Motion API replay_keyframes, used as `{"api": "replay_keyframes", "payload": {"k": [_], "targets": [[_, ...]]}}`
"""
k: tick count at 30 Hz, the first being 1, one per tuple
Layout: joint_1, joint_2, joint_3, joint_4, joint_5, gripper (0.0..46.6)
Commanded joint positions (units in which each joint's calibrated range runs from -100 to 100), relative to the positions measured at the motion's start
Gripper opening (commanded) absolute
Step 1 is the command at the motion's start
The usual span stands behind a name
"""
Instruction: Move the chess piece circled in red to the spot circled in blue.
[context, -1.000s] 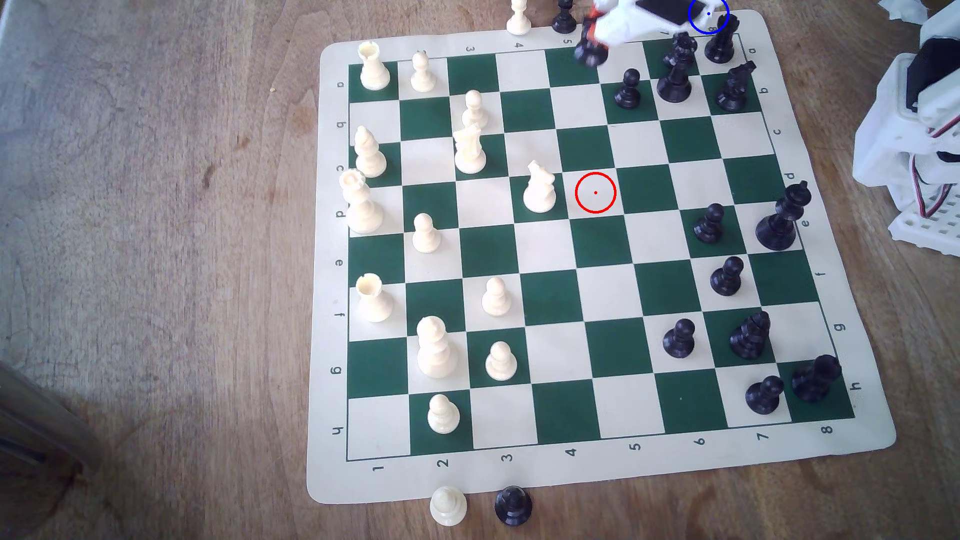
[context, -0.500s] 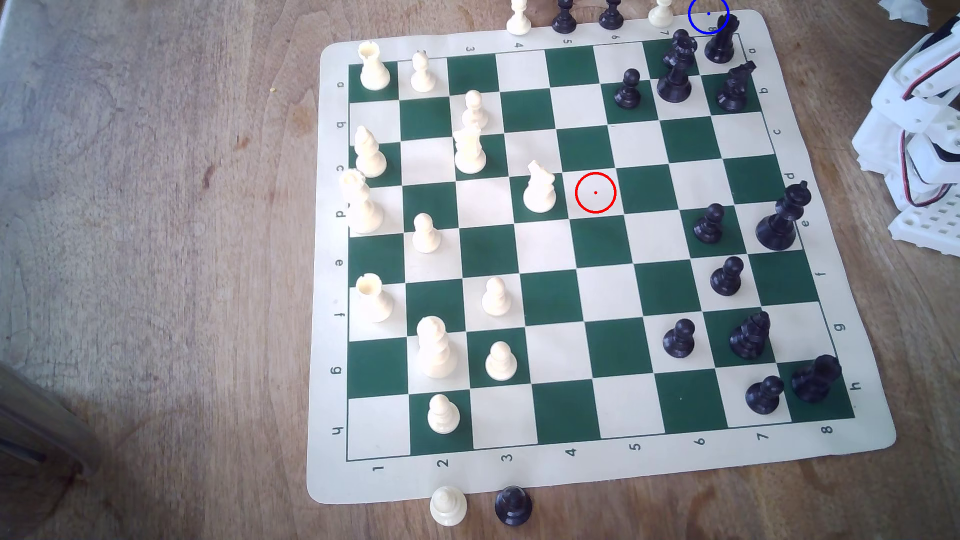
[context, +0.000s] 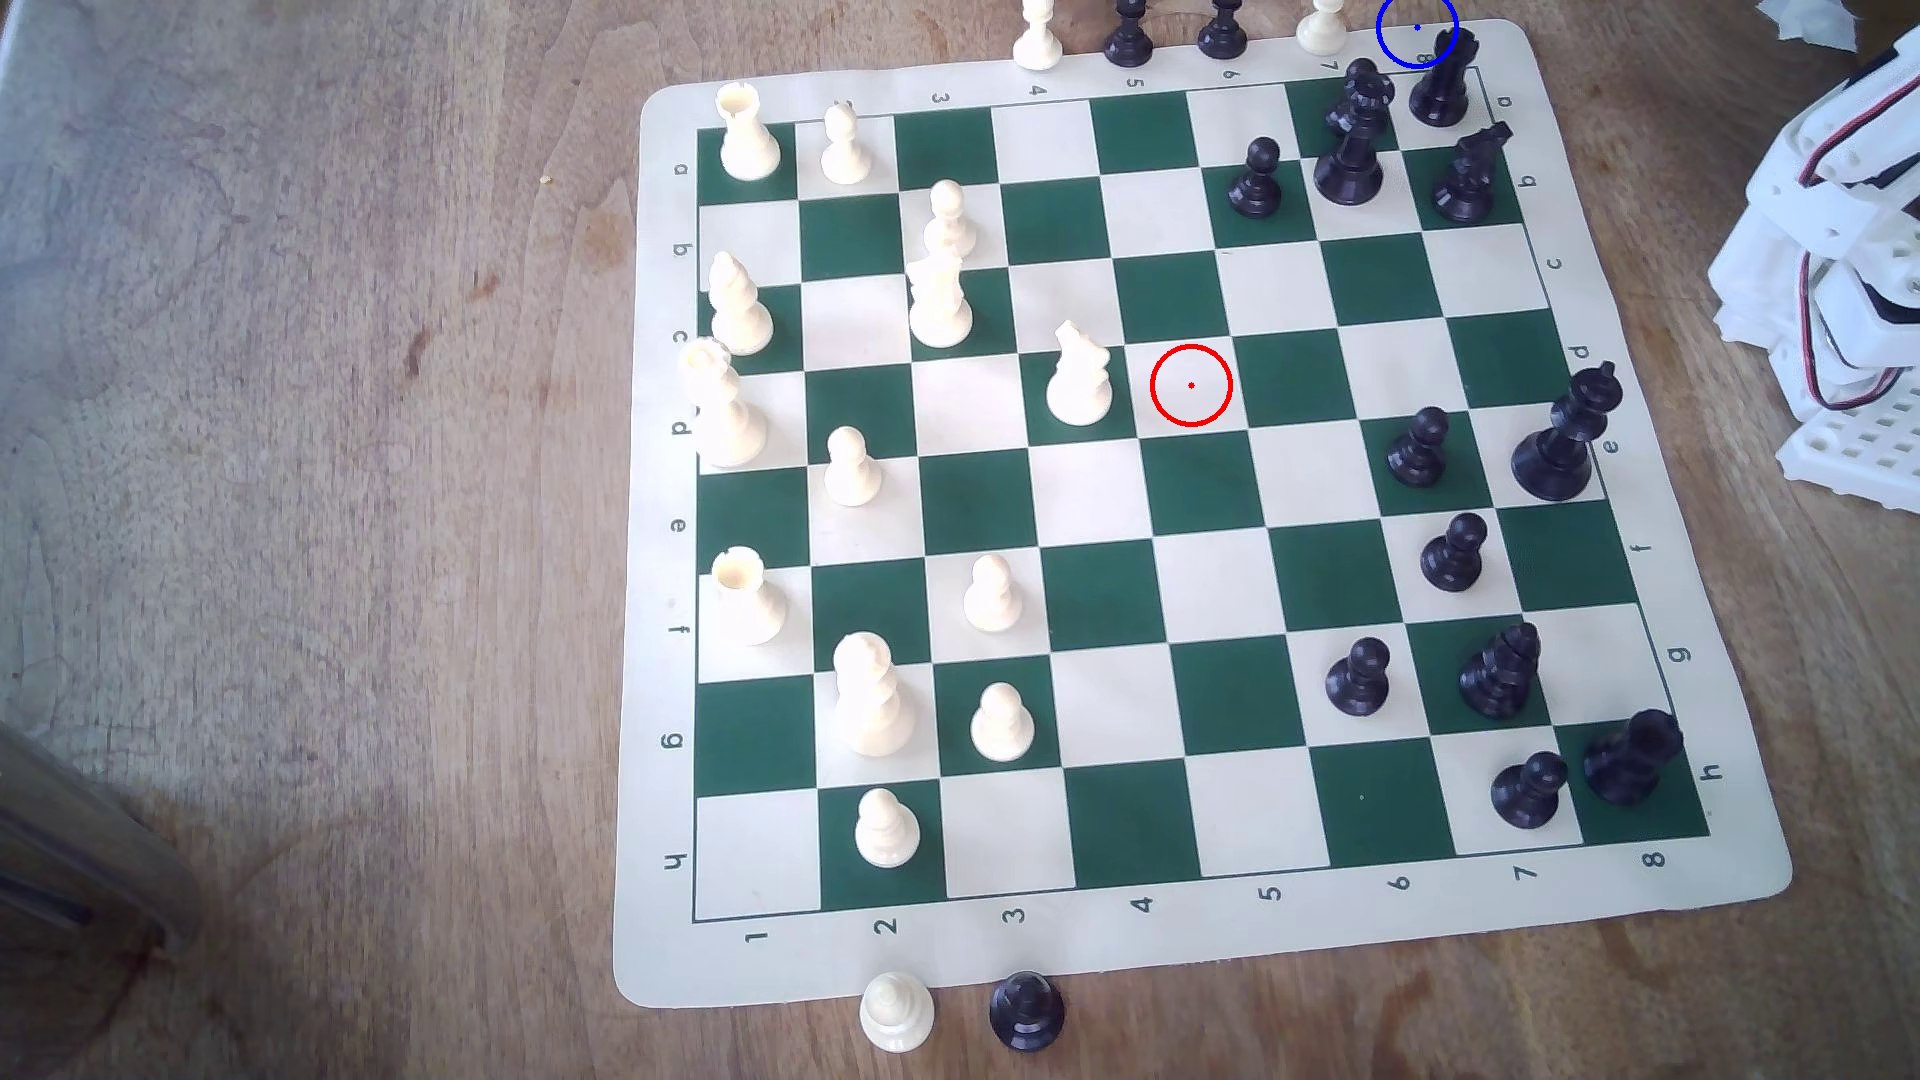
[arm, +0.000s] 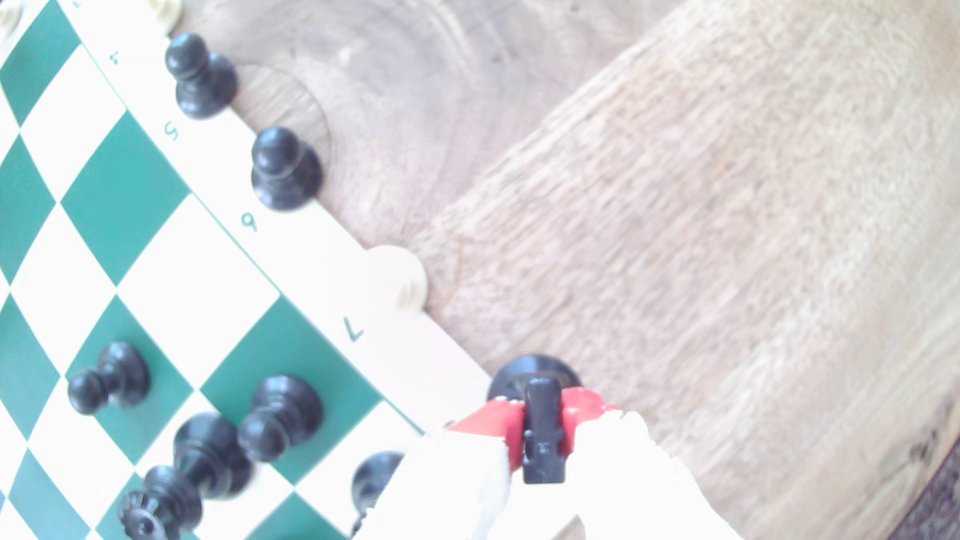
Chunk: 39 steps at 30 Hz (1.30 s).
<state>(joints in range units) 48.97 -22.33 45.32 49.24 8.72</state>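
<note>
Tool (arm: 540, 410): white plastic w/ red pads (arm: 485, 420), closed tight on the short glossy black chess piece w/ round flared base and blocky top (arm: 543, 451), one pad pressing each side. In the wrist view the piece's base is over bare brown wood surface (arm: 727, 207), just off the cream mat's (arm: 452, 358) edge past the "7" label. Can't tell if the base touches the wood.

Two round-headed black pawns (arm: 283, 169) stand along that same edge.

Exterior view: the thin blue-ringed spot (context: 1416, 28) is at the mat's top corner, and the red ring (context: 1191, 385) lies on a cream square beside a cream knight (context: 1078, 379).

The white arm (context: 1839, 260) stands at the exterior view's right, its gripper reaching out of view. 1 s ago it reached over the board's top edge. Pieces on the board haven't shifted.
</note>
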Motion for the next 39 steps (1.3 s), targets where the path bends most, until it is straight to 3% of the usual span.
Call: {"api": "replay_keyframes", "payload": {"k": [1,20,22,26,39], "targets": [[0.04,0.26,1.55,-4.03,-0.39,0.2],[-2.0,1.87,4.63,-6.98,-1.76,0.2],[-1.69,1.53,7.17,-11.98,-2.69,11.4],[-0.98,1.62,9.62,-15.09,-2.3,18.2],[-0.28,-0.42,4.99,-14.68,-1.9,18.9]]}}
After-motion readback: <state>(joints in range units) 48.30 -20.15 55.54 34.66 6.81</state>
